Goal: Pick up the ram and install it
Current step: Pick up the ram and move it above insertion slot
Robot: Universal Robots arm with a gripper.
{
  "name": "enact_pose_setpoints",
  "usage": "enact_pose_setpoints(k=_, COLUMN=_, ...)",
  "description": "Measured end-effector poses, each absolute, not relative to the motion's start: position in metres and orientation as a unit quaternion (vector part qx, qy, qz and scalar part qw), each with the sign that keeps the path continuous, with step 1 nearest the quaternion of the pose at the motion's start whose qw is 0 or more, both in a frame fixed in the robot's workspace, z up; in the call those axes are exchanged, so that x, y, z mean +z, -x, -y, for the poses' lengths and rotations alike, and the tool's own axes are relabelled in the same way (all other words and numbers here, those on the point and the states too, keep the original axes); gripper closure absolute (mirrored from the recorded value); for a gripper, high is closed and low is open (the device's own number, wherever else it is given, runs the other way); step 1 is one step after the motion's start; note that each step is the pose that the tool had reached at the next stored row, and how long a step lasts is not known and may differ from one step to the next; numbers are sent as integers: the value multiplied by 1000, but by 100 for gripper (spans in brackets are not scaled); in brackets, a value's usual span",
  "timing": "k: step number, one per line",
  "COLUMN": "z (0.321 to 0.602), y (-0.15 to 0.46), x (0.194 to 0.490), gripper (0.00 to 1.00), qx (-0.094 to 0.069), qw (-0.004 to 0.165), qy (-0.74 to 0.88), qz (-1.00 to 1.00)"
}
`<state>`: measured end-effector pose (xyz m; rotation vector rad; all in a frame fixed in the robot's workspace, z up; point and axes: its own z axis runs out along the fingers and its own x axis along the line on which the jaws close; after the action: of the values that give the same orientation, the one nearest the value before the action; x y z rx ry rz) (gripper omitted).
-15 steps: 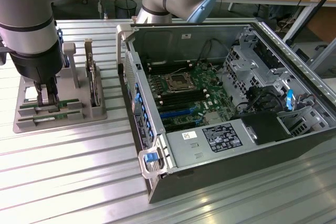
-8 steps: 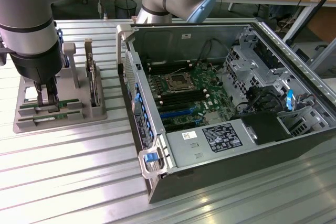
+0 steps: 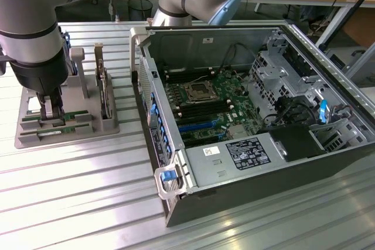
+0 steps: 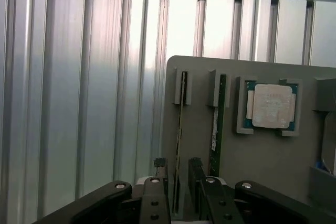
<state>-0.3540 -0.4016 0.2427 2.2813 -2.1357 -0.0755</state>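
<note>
Fingers (image 4: 195,171) spread, straddling ram (image 4: 181,114), in grey holder (image 4: 262,163)

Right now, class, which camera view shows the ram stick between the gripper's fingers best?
The wrist view: the ram stands on edge in a slot of the grey tray, running between the open gripper fingers. In the exterior view the gripper hides little of it, and green slivers show beside it.

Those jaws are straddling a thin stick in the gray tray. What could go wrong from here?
The ram stands on edge between the gripper's open jaws; closing off-centre could tilt or twist it. A second stick stands close beside it in the tray, so a jaw might bump that one.
</note>
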Motion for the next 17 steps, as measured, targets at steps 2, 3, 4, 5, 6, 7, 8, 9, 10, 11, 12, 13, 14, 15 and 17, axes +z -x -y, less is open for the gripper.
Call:
enact_pose_setpoints(k=2, z=401, y=354, x=241, gripper=70, qx=-24, qw=8, qy=-730, qz=683)
enact_pose_setpoints(k=3, z=400, y=354, x=241, gripper=70, qx=-24, qw=8, qy=-730, qz=683)
enact_pose_setpoints(k=4, z=400, y=354, x=240, gripper=70, qx=-24, qw=8, qy=-730, qz=683)
enact_pose_setpoints(k=5, z=400, y=354, x=240, gripper=70, qx=-24, qw=8, qy=-730, qz=683)
enact_pose_setpoints(k=6, z=400, y=354, x=239, gripper=70, qx=-24, qw=8, qy=-730, qz=683)
enact_pose_setpoints(k=7, z=400, y=354, x=238, gripper=70, qx=-24, qw=8, qy=-730, qz=683)
enact_pose_setpoints(k=8, z=399, y=355, x=237, gripper=70, qx=-24, qw=8, qy=-730, qz=683)
enact_pose_setpoints(k=9, z=399, y=355, x=236, gripper=70, qx=-24, qw=8, qy=-730, qz=683)
enact_pose_setpoints(k=10, z=399, y=355, x=235, gripper=70, qx=-24, qw=8, qy=-730, qz=683)
enact_pose_setpoints(k=11, z=399, y=355, x=234, gripper=70, qx=-24, qw=8, qy=-730, qz=683)
enact_pose_setpoints(k=12, z=398, y=355, x=233, gripper=70, qx=-24, qw=8, qy=-730, qz=683)
enact_pose_setpoints(k=13, z=398, y=355, x=232, gripper=70, qx=-24, qw=8, qy=-730, qz=683)
enact_pose_setpoints(k=14, z=398, y=355, x=231, gripper=70, qx=-24, qw=8, qy=-730, qz=683)
enact_pose_setpoints(k=15, z=398, y=355, x=230, gripper=70, qx=-24, qw=8, qy=-730, qz=683)
enact_pose_setpoints(k=17, z=398, y=357, x=228, gripper=70, qx=-24, qw=8, qy=-730, qz=683)
